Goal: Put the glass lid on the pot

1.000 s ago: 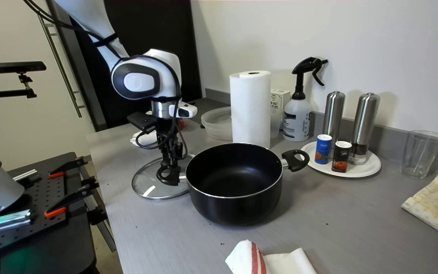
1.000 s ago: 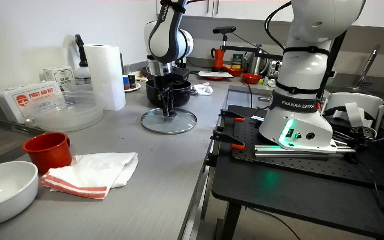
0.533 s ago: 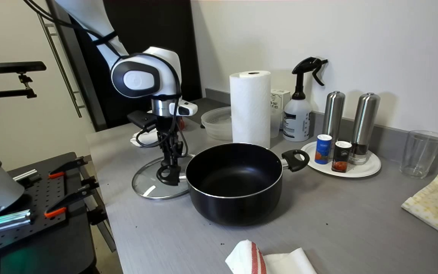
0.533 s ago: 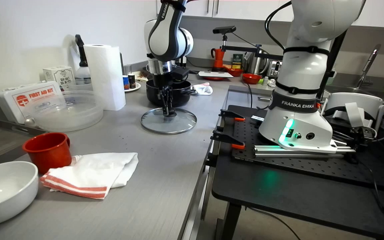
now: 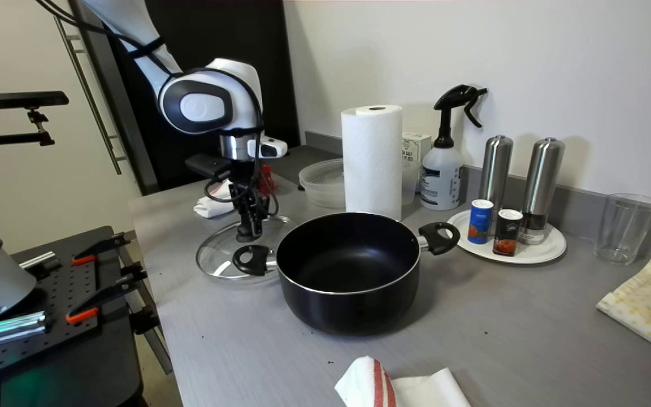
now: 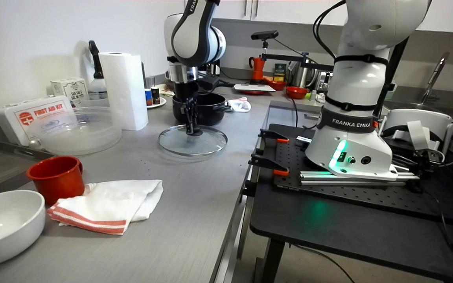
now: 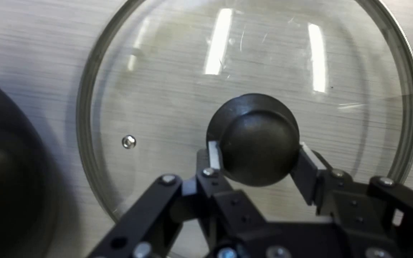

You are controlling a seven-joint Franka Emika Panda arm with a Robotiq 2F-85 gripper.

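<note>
gripper (image 7: pixel 261 157) is pinching glass lid (image 6: pixel 196 144) by knob (image 7: pixel 260 147) | apparently hovering off counter (image 5: pixel 484 316), beside pot (image 5: pixel 351 308) | grasp done; carrying, seating, releasing pending

A kitchen is indicated by the metal faucet (image 6: pixel 435 76), the white overhead cabinets (image 6: pixel 289 10), and the red moka pot (image 6: pixel 257 70) and steel kettle (image 6: pixel 301 76) set out below. On the grey tabletop (image 5: pixel 529 339), a black pot (image 5: pixel 351 311), a paper towel roll (image 5: pixel 372 164) and a box (image 6: pixel 70 89) labelled "sea salt" are seen. Signs of a lab are mixed in: the robot base (image 6: pixel 351 146) is mounted over a perforated board (image 6: pixel 352 194), with clamps (image 6: pixel 269 161) (tipped in orange) fixed along its edge.
</note>
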